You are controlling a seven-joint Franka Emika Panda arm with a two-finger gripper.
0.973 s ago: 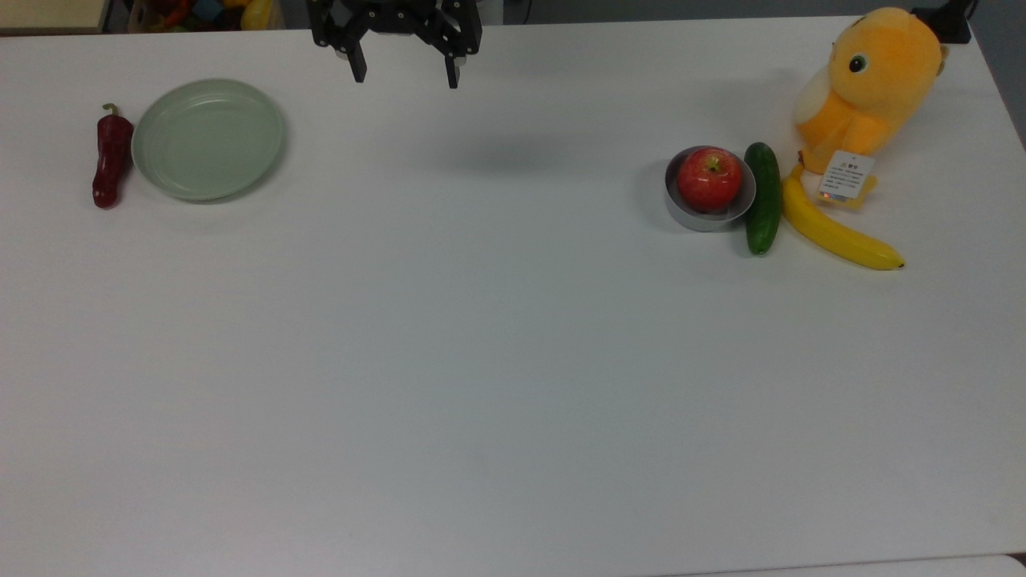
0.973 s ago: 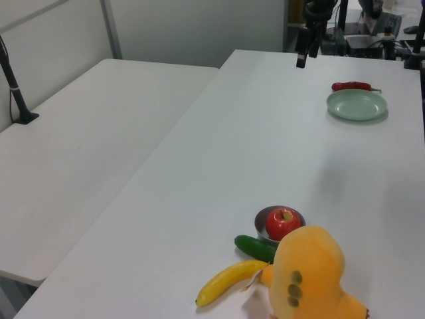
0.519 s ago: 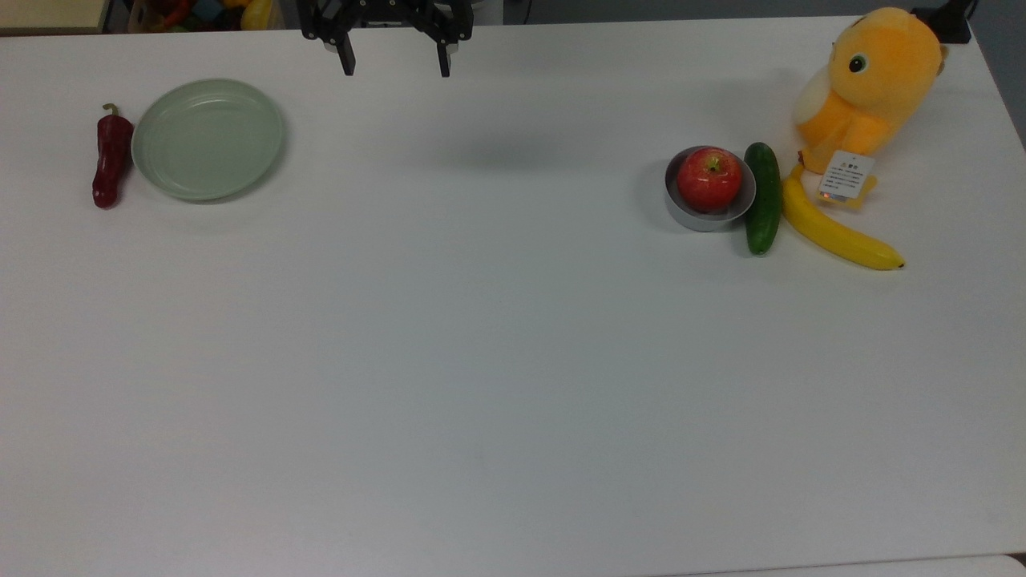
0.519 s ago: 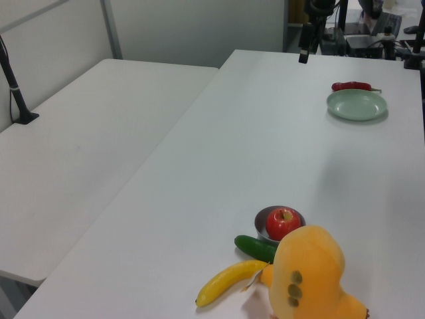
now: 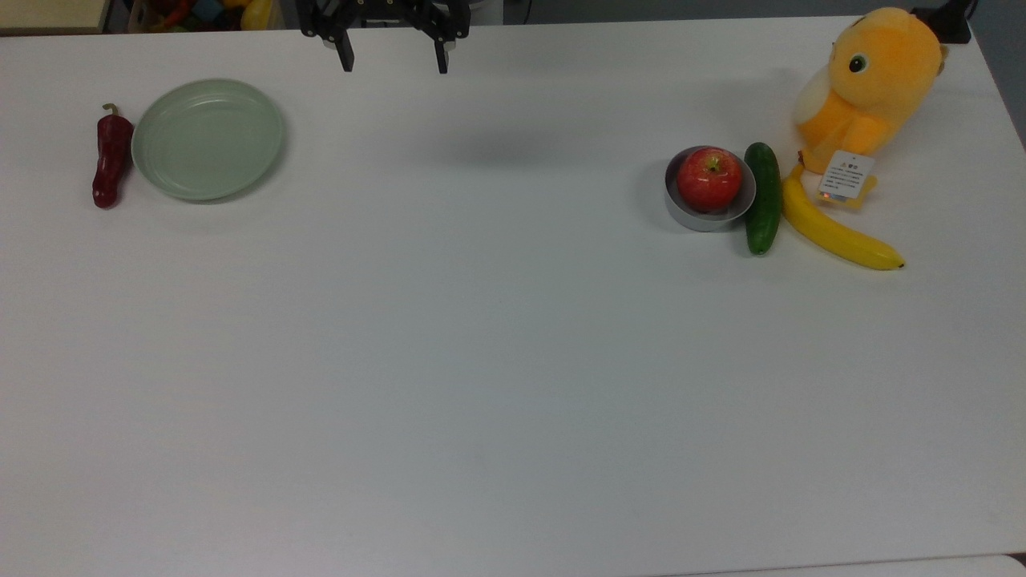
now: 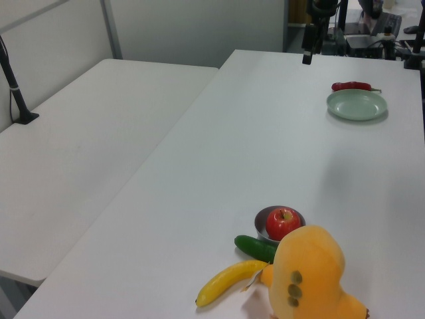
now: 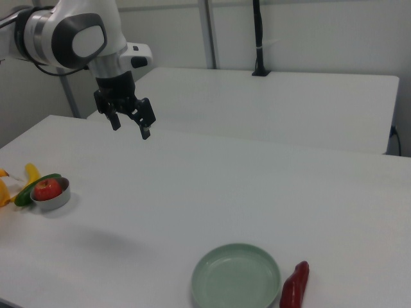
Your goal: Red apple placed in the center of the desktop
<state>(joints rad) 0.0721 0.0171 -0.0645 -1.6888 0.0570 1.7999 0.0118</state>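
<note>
The red apple point(image 5: 708, 179) sits in a small metal bowl point(image 5: 691, 211) on the white desktop point(image 5: 497, 344), toward the top view's right. The same apple point(image 6: 283, 222) appears low in the left view, and the apple point(image 7: 46, 188) lies at the right view's left. My gripper point(image 5: 393, 66) hangs open and empty high above the desktop's far edge, well away from the apple. In the right view the gripper point(image 7: 131, 128) hangs from the white arm, fingers spread. The gripper point(image 6: 307, 58) shows at the top of the left view.
A green cucumber point(image 5: 761, 198), a banana point(image 5: 838, 231) and an orange plush toy point(image 5: 870, 80) crowd the apple's side in the top view. A pale green plate point(image 5: 208, 139) and a dark red chili pepper point(image 5: 111, 157) lie at the top view's left.
The gripper has drawn back toward the desktop's far edge and risen slightly; most of that happened earlier, with little movement in the last half second. The objects have not moved.
</note>
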